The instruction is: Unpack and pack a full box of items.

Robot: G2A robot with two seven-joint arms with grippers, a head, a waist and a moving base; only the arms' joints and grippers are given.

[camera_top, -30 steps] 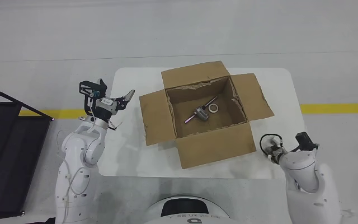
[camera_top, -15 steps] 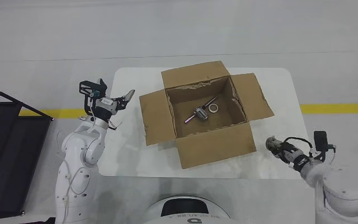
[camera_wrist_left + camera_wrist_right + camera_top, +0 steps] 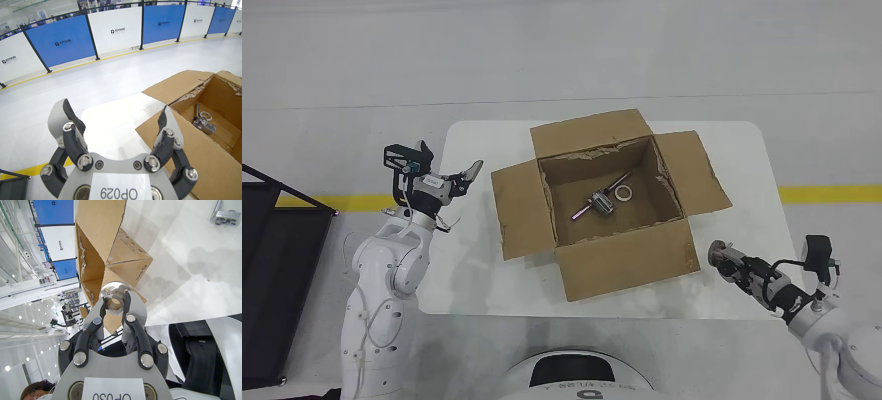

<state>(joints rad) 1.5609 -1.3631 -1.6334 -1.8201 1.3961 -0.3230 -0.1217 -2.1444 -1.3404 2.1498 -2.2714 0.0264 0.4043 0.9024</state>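
1. Task's things: the cardboard box (image 3: 627, 262) stands open on the desk (image 3: 482, 270), all four flaps folded outward. On its floor lie a metal shaft part (image 3: 594, 203) and a flat ring (image 3: 623, 192), touching or nearly so. The shaft's long axis runs diagonally across the box floor.
2. Right gripper (image 3: 114, 301): closed on a metal flange (image 3: 109, 288), the pads clamping the hub from both sides. The bore faces back toward the wrist, so the flange's axis runs along the gripper's line of reach.
3. Position: the right gripper is outside the box, just beside its near right corner and low over the desk.
4. Deciding relation: the box opening lies ahead of the right gripper and toward the robot's left, beyond the near flap and the corner wall. Judgement: if the flange is bound for the box, it has to be lifted above the flap edge before it crosses inward.
5. Left gripper (image 3: 115, 106): open and empty, near the desk's left edge, well apart from the box opening. The right arm is the nearer one, and it carries the part.
6. A metal block (image 3: 224, 216) lies on the desk, apart from the box.
7. Risk, as a judgement: the raised flap could catch the flange rim.
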